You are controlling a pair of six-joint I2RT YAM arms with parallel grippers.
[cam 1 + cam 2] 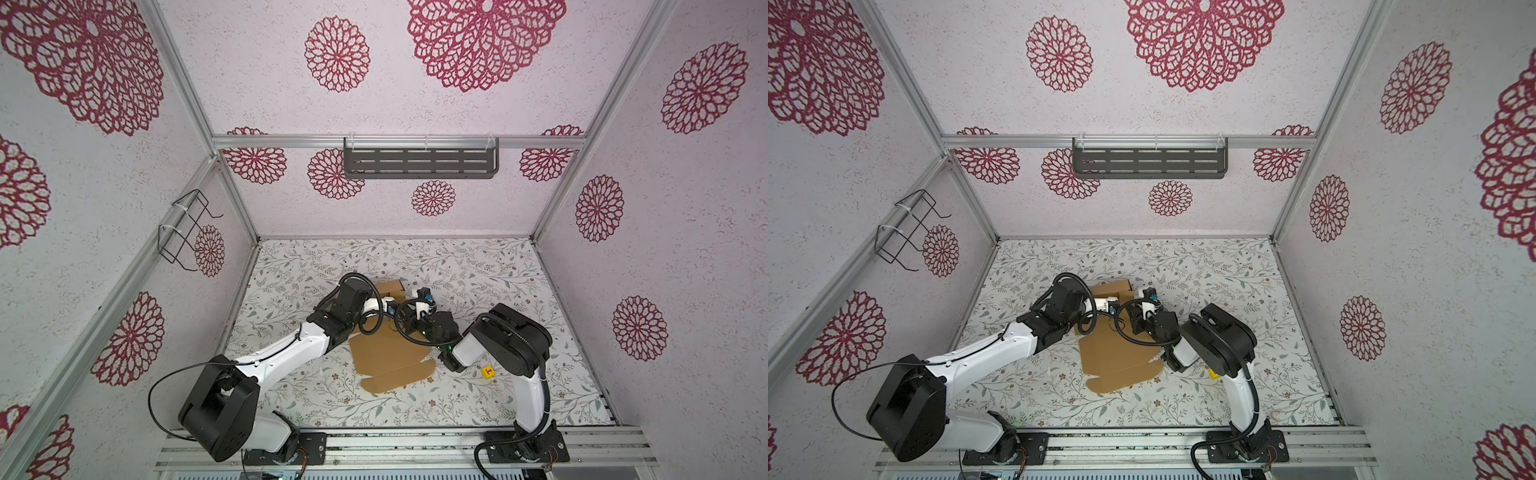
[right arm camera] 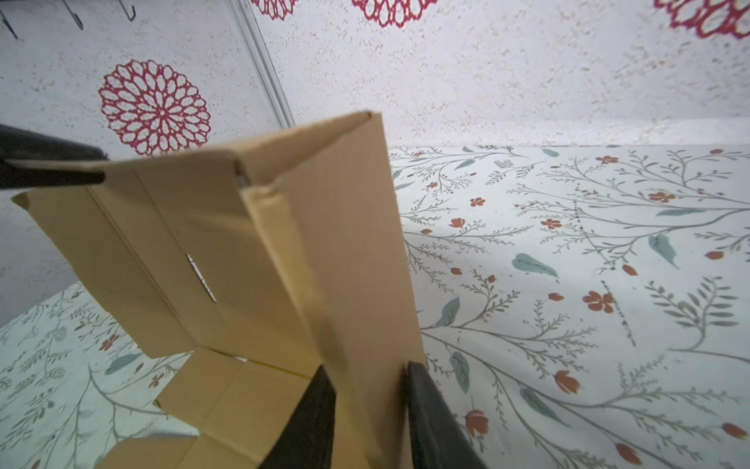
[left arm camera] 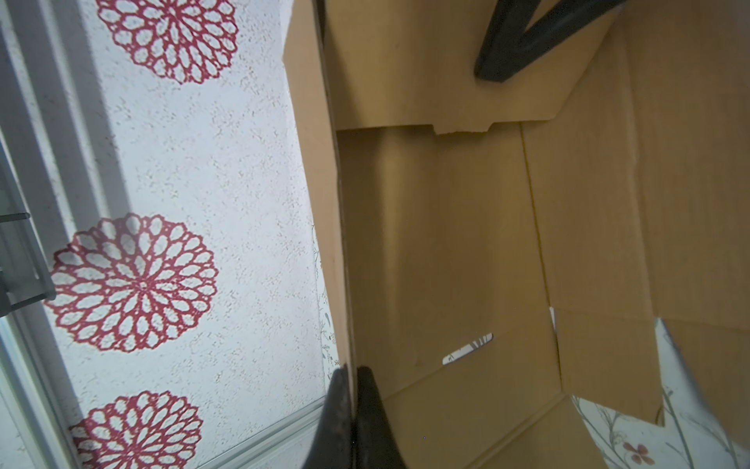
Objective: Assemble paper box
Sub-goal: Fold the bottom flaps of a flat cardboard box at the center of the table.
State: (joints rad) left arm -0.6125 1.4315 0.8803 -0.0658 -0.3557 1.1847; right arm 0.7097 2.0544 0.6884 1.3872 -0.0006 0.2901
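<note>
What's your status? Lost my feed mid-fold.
Left gripper shut on paper box wall. Right gripper open, jaws astride an upright flap. Box's near end lies flat. Yellow cube sits apart from box.

The paper box is matt tan cardboard, smooth on its faces and fibrous at the cut edges. The table cover looks like a smooth printed sheet. The walls are rough and grainy. At 12 o'clock, the shelf is dark matt metal; the frame rails are pale brushed metal.
</note>
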